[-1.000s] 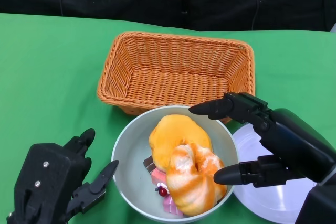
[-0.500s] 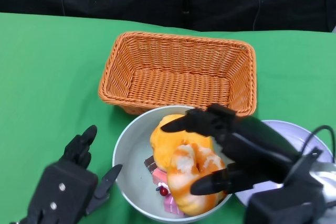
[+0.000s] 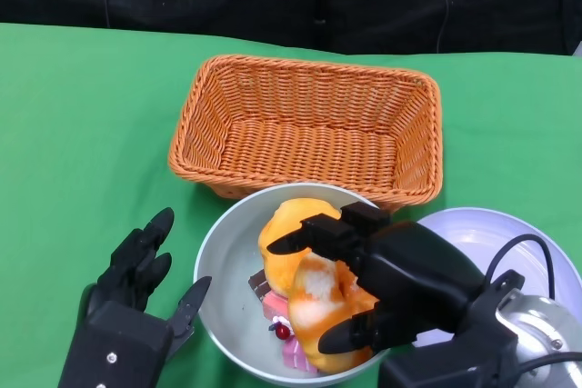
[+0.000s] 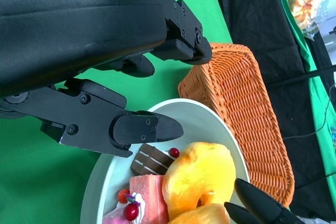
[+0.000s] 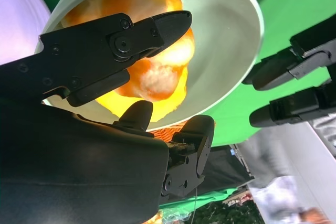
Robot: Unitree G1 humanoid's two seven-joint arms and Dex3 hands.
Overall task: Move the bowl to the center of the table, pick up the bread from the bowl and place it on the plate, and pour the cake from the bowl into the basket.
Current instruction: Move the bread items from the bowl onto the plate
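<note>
1. Head view: my right hand hovers over the bowl, fingers spread around the orange bread but not yet closed on it. The plate lies just to that hand's outer side, the wicker basket beyond its fingertips. My left hand sits open beside the bowl's rim, holding nothing.

2. Right wrist view: fingers straddle the bread. I can't tell whether they touch it. I'd lower further and close on the upper loaf only.

3. Left wrist view: the cake slices lie beside the bread. I'd lift the bread straight up so they stay in the bowl.
</note>
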